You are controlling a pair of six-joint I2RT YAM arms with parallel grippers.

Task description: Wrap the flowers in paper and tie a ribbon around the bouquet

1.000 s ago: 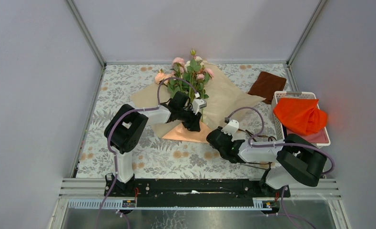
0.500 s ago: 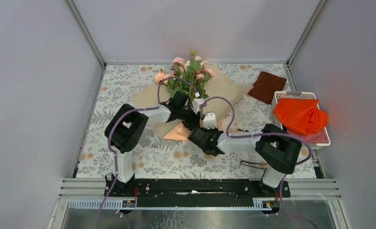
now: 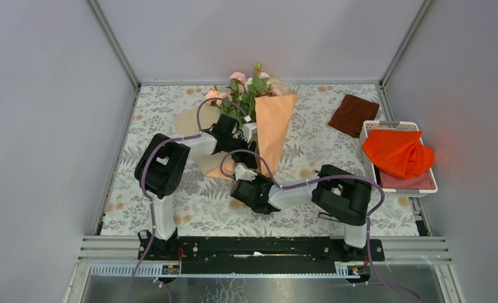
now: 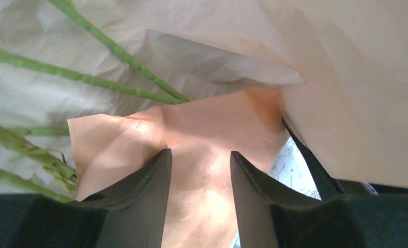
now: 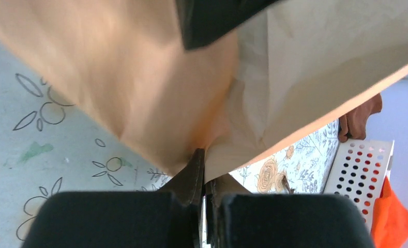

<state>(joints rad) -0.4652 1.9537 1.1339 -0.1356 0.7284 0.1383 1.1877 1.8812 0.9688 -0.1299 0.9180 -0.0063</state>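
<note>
Presently we clamp the paper [image 3: 272,126], half-folded over the 12 o'clock flowers [image 3: 246,85], in right jaws, left jaws apart; tying remains.

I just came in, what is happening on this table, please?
The robot is wrapping flowers in peach-orange paper. The right tool is shut on an edge of the paper, one side of which is folded over against the flowers. The left tool is open above the paper, beside the green stems. Nothing is tied around it yet.
</note>
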